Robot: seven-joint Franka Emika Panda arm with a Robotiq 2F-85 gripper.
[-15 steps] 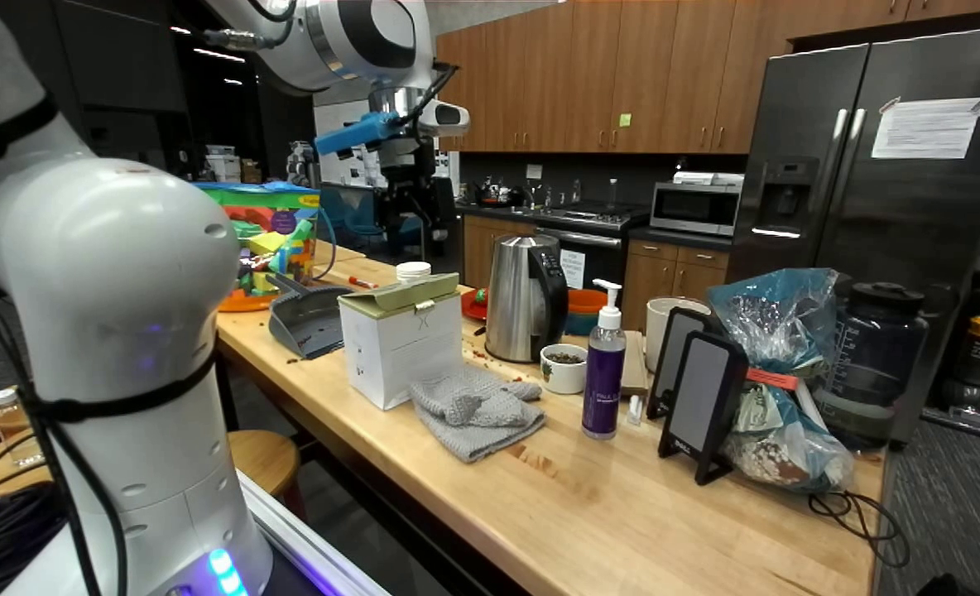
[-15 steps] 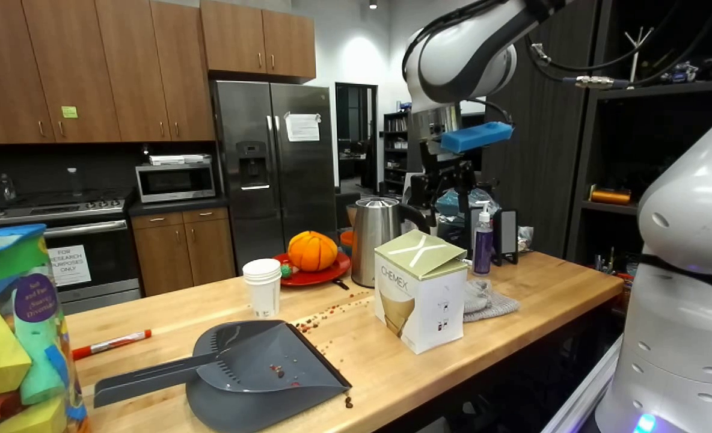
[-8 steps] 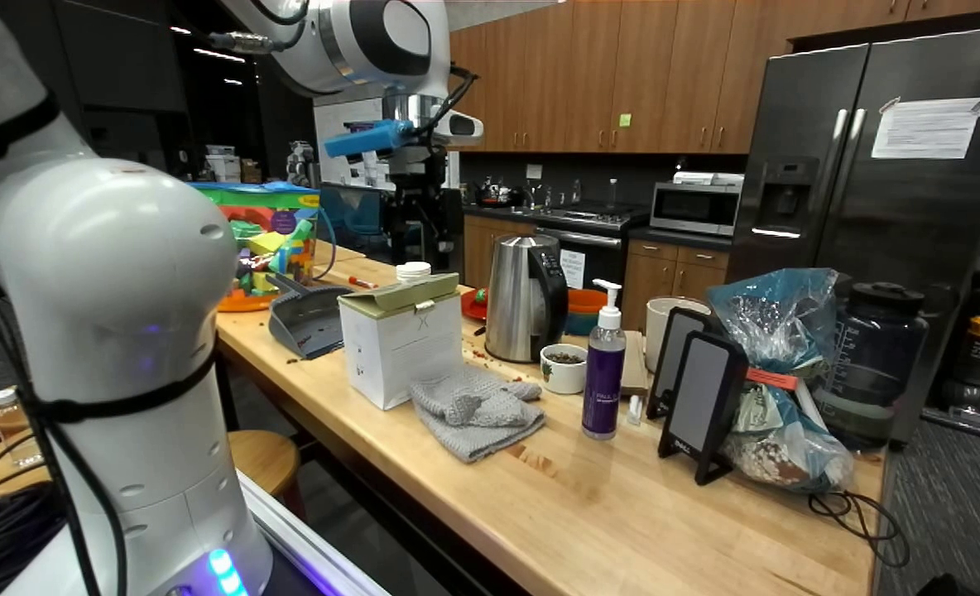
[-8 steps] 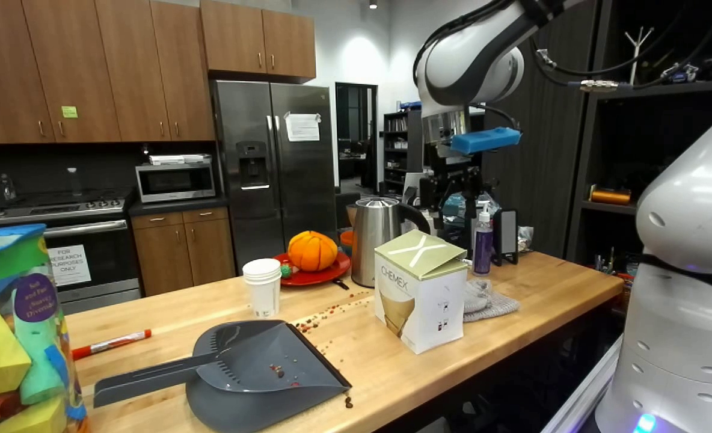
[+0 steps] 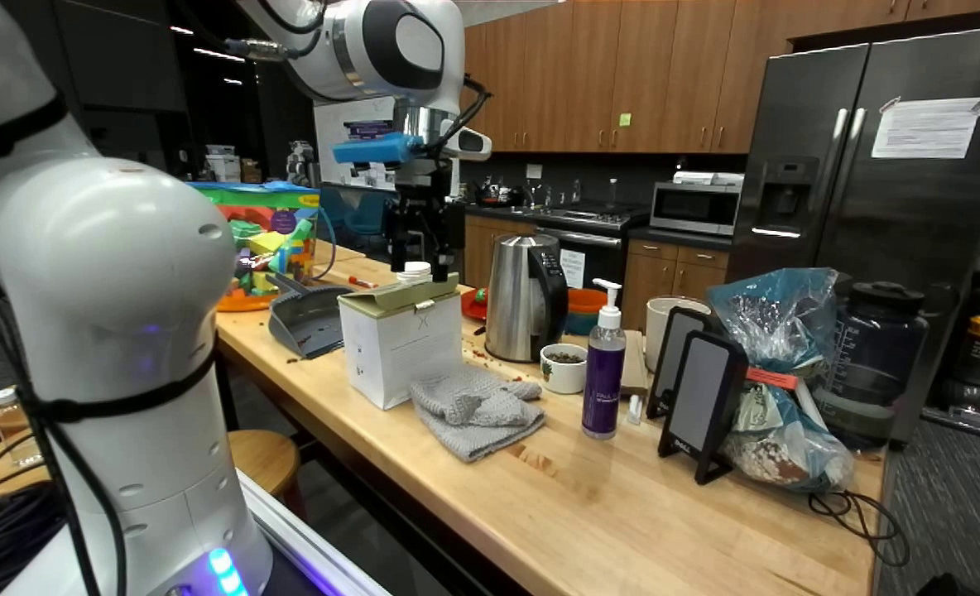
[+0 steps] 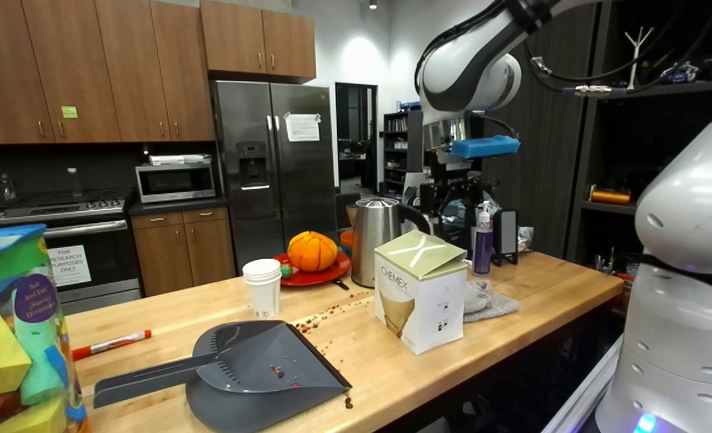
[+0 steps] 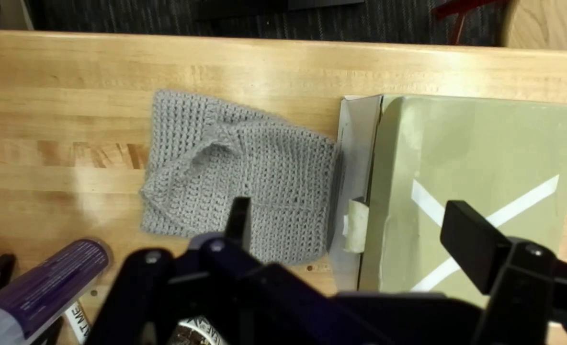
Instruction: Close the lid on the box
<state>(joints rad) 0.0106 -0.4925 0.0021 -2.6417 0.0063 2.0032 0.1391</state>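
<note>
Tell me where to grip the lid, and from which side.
Likely best at its lip, from above on the towel side. In the wrist view a dark gap parts the lip from the box, so that edge seems loose, and a small tab sticks out there. The lid is otherwise broad and flat, leaving the fingers little to pinch.

The Chemex box is smooth, matt cardboard, its lid card with a faint sheen. The electric kettle is shiny metal; the dustpan, smooth plastic with a slight gloss; the cloth, rough, nubbly knit; the worktop, polished-looking wood; the tool, mostly matt.
</note>
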